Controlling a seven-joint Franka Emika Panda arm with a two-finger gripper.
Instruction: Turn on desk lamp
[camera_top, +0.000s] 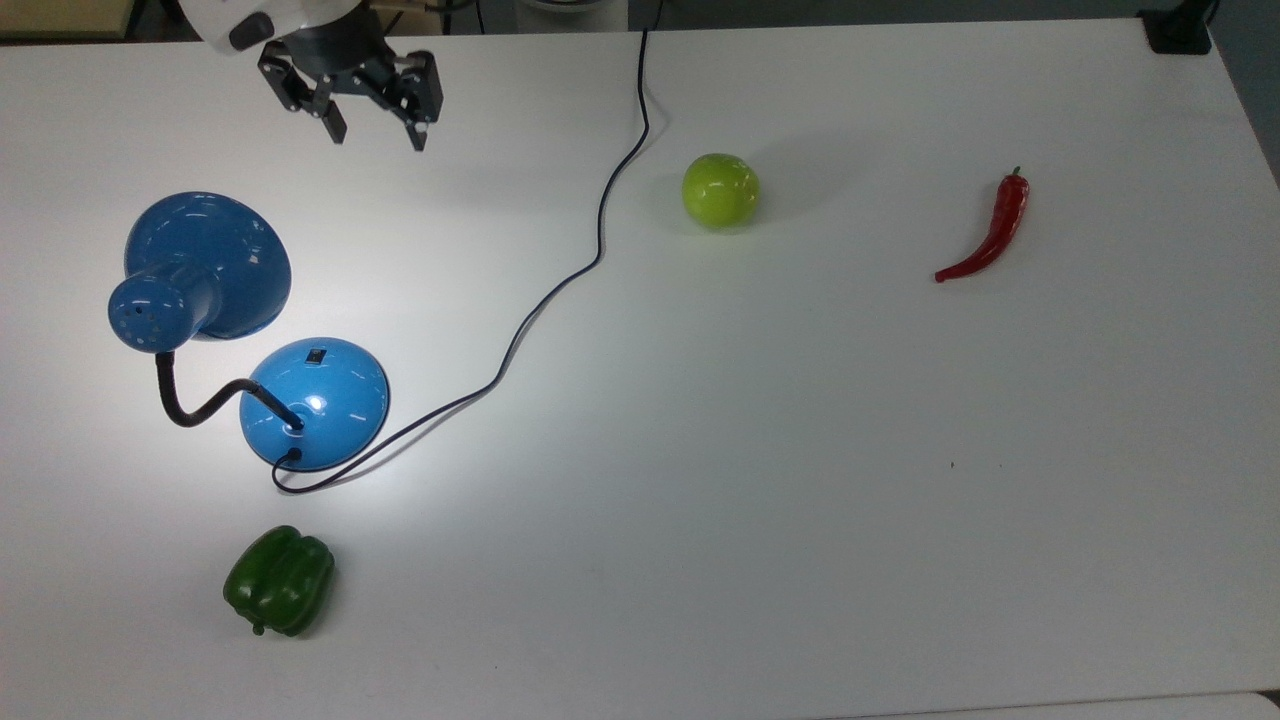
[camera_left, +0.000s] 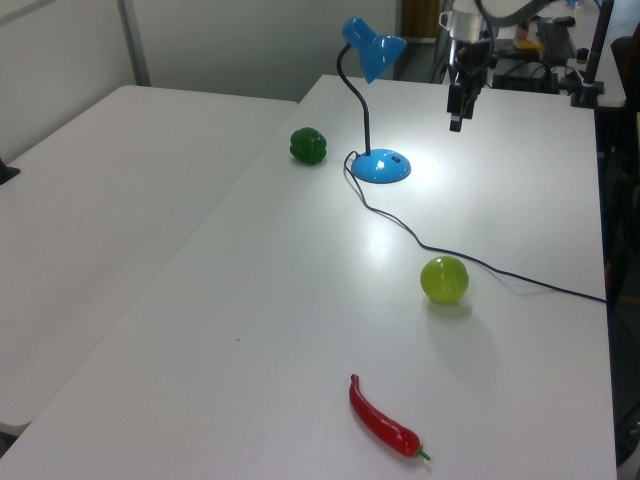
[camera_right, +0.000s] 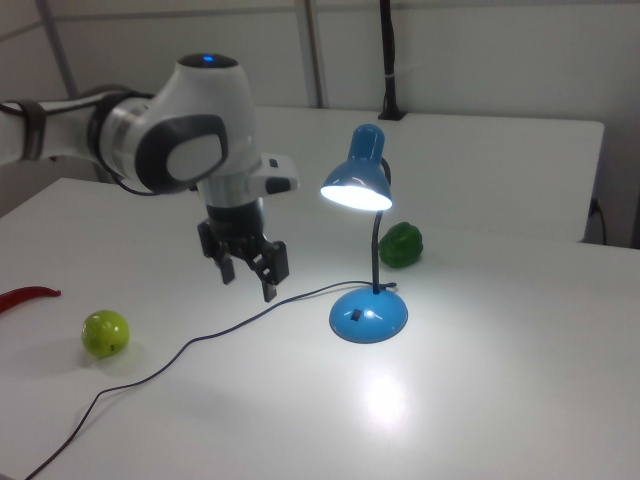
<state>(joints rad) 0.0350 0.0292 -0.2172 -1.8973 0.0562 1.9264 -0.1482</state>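
Observation:
The desk lamp is glowing: its blue cone shade shines down and a bright patch lies on the white table around the round blue base. A small black switch sits on the base's far side. The black gooseneck curls up to the shade. My gripper hangs open and empty well above the table, off toward the top view's top from the lamp, touching nothing. It also appears in the left view and the right view.
The lamp's thin black cord snakes from the base to the table's far edge. A green apple lies near it, a red chili on the top view's right, and a green bell pepper below the lamp base.

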